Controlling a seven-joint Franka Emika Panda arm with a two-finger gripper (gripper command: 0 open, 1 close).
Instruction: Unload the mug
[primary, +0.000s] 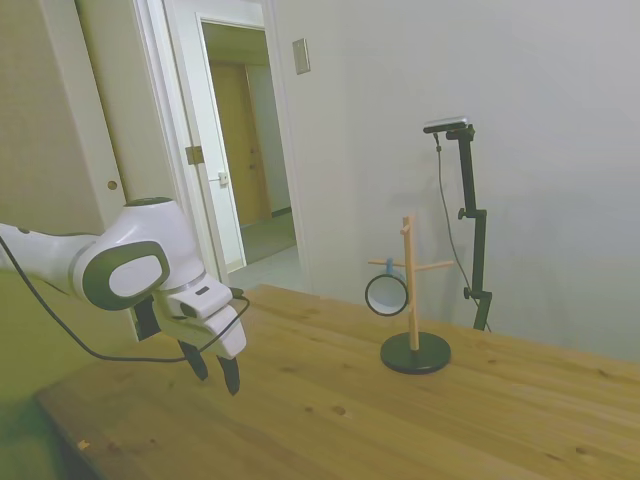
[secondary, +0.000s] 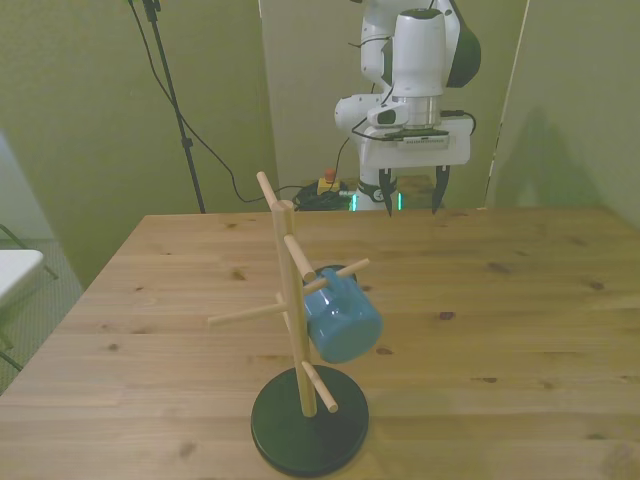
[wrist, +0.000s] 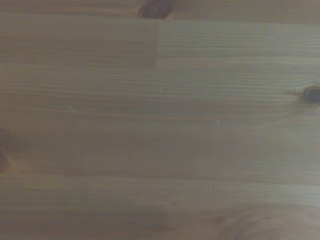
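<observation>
Nothing is unloaded yet: in the side view the gripper (primary: 214, 372) is hovering at 9 o'clock with its fingers spread and holding nothing. Well apart at 3 o'clock, the mug (primary: 387, 293) is hanging by its handle on the wooden rack (primary: 412, 290), so the reach, grasp and lift-off are all remaining

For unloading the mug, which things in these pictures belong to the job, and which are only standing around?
Belong to the job:
- the mug, hanging by its handle on a peg
- the wooden mug tree on its black round base
- the gripper, open, far from the mug

Only around:
- the wooden table
- the open door behind, in the side view
</observation>
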